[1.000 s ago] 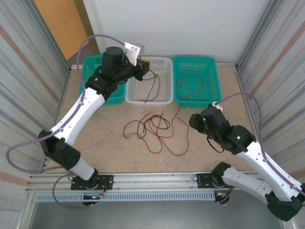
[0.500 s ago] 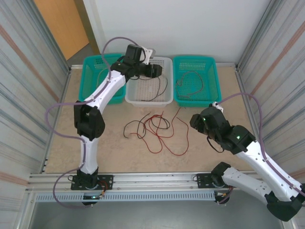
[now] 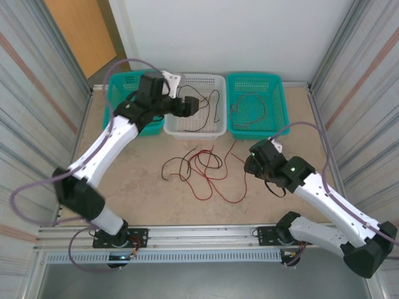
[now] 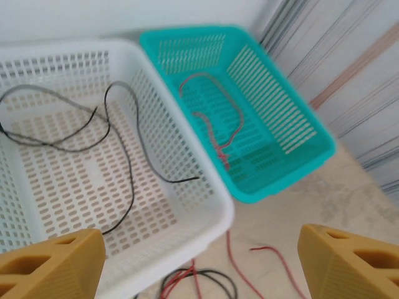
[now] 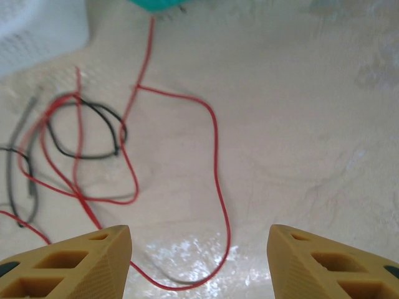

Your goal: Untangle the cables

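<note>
A tangle of red and black cables (image 3: 202, 169) lies on the table in front of the baskets. In the right wrist view its long red loop (image 5: 216, 156) and a black loop (image 5: 87, 152) lie just ahead of my right gripper (image 5: 199, 261), which is open and holds nothing. The right gripper (image 3: 248, 165) hovers at the tangle's right edge. My left gripper (image 3: 190, 106) hangs open over the white basket (image 3: 215, 132). A loose black cable (image 4: 118, 156) lies inside that basket. A dark red cable (image 4: 218, 124) lies in the right teal basket (image 4: 293, 143).
A second teal basket (image 3: 118, 84) stands at the back left, partly covered by my left arm. Corrugated metal walls close both sides. An aluminium rail (image 3: 199, 235) carrying the arm bases runs along the near edge.
The left gripper opened and let the black cable drop into the white basket, and the arm swung back left. The right gripper edged toward the tangle.
</note>
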### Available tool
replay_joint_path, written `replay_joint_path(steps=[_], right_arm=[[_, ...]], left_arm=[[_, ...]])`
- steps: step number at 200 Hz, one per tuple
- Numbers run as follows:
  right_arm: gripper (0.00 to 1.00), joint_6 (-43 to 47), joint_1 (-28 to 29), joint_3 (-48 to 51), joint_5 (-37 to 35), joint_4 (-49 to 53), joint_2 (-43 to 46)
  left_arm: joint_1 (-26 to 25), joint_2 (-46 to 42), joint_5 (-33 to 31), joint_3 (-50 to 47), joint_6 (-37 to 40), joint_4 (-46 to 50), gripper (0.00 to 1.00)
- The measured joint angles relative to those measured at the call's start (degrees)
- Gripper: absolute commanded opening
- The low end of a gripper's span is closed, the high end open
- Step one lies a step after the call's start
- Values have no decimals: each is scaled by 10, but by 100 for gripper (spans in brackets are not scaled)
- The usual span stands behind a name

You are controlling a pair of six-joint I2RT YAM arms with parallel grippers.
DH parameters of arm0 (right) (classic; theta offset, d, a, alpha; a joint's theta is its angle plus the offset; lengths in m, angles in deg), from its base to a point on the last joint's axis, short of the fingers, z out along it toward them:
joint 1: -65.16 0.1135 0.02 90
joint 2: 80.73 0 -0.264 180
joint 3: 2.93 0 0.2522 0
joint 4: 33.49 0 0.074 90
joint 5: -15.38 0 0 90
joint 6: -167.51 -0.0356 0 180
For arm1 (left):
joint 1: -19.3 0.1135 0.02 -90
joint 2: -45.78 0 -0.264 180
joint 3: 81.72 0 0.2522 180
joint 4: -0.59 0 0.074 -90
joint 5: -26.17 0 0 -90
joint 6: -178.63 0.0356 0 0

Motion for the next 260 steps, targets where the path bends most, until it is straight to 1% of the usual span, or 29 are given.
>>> replay_joint_path(steps=[18,38,59,72,83,97,130,135,148,161,171,191,205,226,260], right_arm=[[57,-1,0,26,18,-3,-24],[55,-4,0,53,41,-16,-59],[52,-5,0,72,70,-35,-101],[47,-3,0,79,87,-50,-131],[43,-3,0,81,98,-60,-161],[42,0,0,81,105,-75,-199],[35,7,-4,79,114,-102,-271],[33,9,-6,79,114,-106,-282],[17,15,-11,75,119,-115,-304],[6,20,-14,63,126,-123,-316],[0,23,-14,57,129,-122,-320],[0,29,-7,55,124,-118,-319],[0,31,11,45,99,-103,-307],[0,35,55,-1,50,-63,-253],[0,56,129,-131,-39,-17,-148]], left_arm=[[-4,-87,2,-80,-18,-19,78],[-4,-157,16,-180,-46,-39,76],[-12,-208,29,-283,-75,-47,74],[-25,-232,30,-337,-89,-45,73],[-38,-247,30,-368,-98,-43,71],[-52,-263,29,-397,-111,-44,70],[-88,-266,21,-420,-137,-58,68],[-95,-263,19,-421,-139,-59,68],[-110,-254,14,-421,-143,-65,68],[-121,-244,10,-421,-144,-70,68],[-127,-238,7,-421,-144,-72,68],[-132,-234,1,-421,-146,-75,68],[-133,-231,-1,-421,-148,-78,68],[-136,-219,-1,-421,-149,-88,68],[-151,-198,0,-420,-148,-96,69]])
